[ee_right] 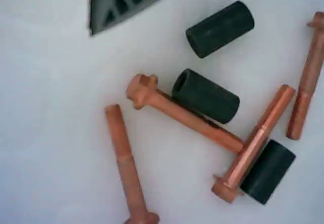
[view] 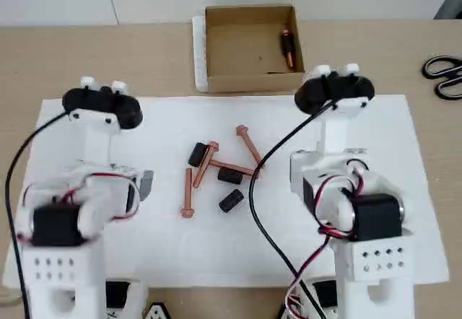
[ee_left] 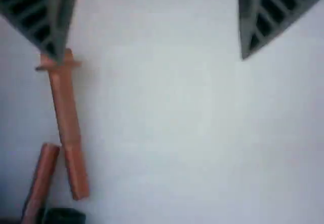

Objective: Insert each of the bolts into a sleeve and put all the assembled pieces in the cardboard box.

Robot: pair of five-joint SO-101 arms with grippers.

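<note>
Several copper bolts (view: 188, 193) and three black sleeves (view: 230, 200) lie loose in the middle of the white sheet (view: 72, 117). The cardboard box (view: 216, 45) at the back holds one bolt seated in a sleeve (view: 287, 48). My left gripper (ee_left: 148, 57) hangs open over bare sheet, and one fingertip (ee_left: 53, 49) is right at the head of a bolt (ee_left: 65, 117). My right gripper (ee_right: 61, 21) is open above the pile, with one dark finger (ee_right: 126, 1) showing. Beneath it lie sleeves (ee_right: 205, 96) and bolts (ee_right: 185, 117), two bolts resting against sleeves.
Scissors (view: 444, 73) lie on the wooden table at the far right edge. The two arm bases (view: 58, 261) stand at the sheet's near edge, with cables trailing from them. A white pad sticks out under the box's left side (view: 198, 52).
</note>
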